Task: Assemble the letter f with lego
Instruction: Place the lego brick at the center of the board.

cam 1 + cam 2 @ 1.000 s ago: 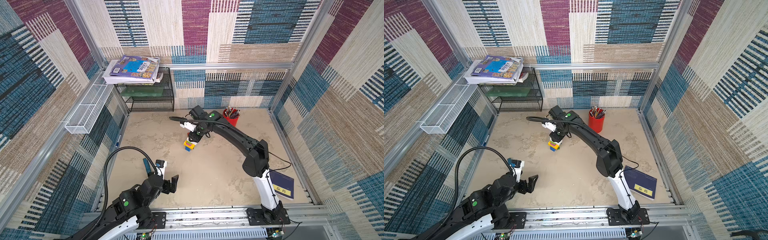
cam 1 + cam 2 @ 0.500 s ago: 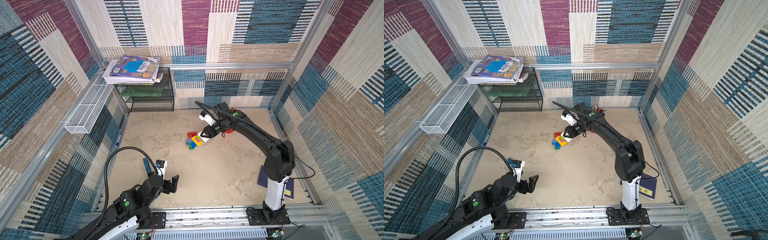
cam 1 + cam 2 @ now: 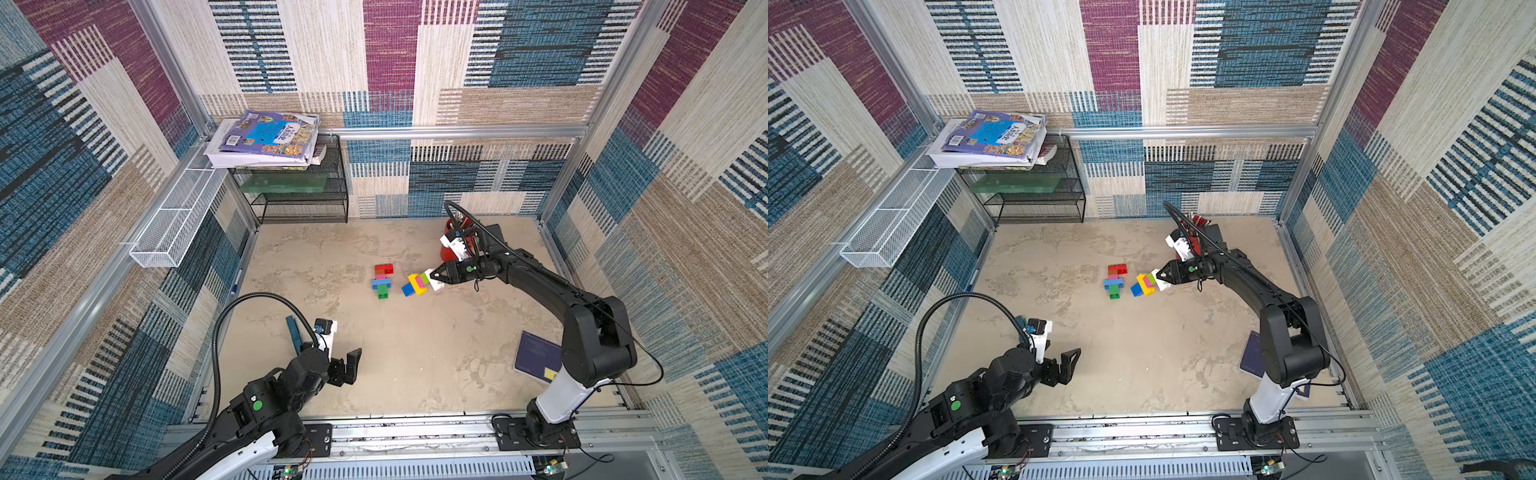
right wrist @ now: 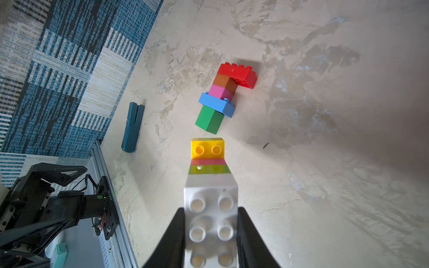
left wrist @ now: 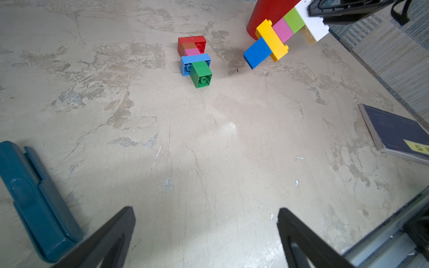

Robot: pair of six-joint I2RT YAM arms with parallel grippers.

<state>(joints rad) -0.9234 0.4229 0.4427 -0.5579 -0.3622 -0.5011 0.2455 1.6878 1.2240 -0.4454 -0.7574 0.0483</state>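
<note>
**Right gripper [image 4: 210,208] holds lego stack [image 3: 417,284] by white end**

Over the table [image 3: 415,365], the right gripper pinches the white brick [image 4: 211,185]; green, pink, yellow and blue bricks jut ahead of its fingertips. The left gripper [image 5: 205,210], well apart, stands spread and empty. Just past the held tip lies a second stack [image 3: 382,281], red to green.

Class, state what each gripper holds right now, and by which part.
The right gripper clamps the joined brick stack by its white end brick; the left gripper holds nothing.
</note>
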